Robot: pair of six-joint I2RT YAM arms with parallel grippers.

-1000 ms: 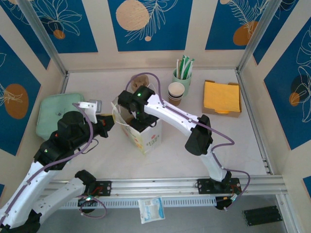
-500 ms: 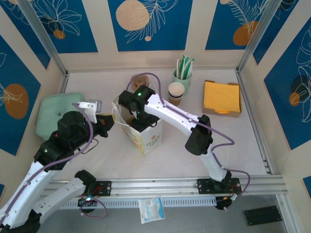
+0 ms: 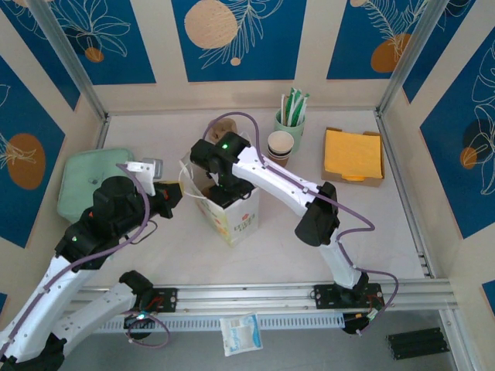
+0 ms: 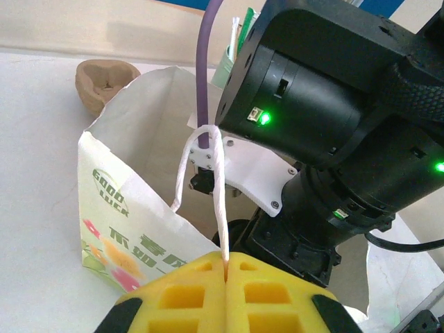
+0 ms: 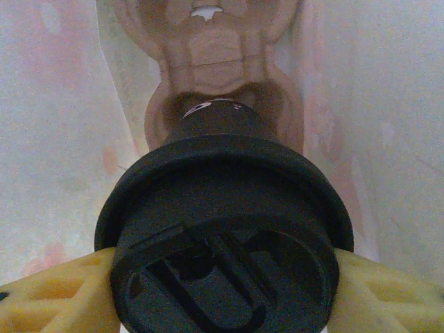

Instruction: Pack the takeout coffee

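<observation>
At the far left a pale green tray (image 3: 87, 184) lies against the left wall, with the left arm just beside its near edge. The left tool (image 4: 225, 267) is clenched on the white string handle (image 4: 218, 201) of the paper bag (image 3: 230, 215), and its yellow pads (image 4: 180, 295) are pressed together with the cord pinched in the seam between them. The handle stands up taut and the bag's mouth is held open.

The bag stands near the middle of the bench (image 3: 371, 232), slightly tilted, and the right arm's wrist reaches down through its top edge. Inside, the right tool (image 5: 222, 298) is grasping the takeout coffee (image 5: 222, 208) by its black lid, with a yellow pad against each side of the rim. The cup hangs over a brown pulp carrier (image 5: 215, 41) at the bag's bottom. The bag's walls stand close on either side, leaving little room around the lid.

Behind the bag another brown pulp piece (image 3: 220, 127) sits near the back wall. To the right are a stack of lidless cups (image 3: 280, 147), a green holder of sticks (image 3: 289, 117) and a box of orange napkins (image 3: 353, 154) near the right rail. From the bag to the right rail and the near rail, the bench is open. A small packet (image 3: 240, 332) lies in front of the near rail.
</observation>
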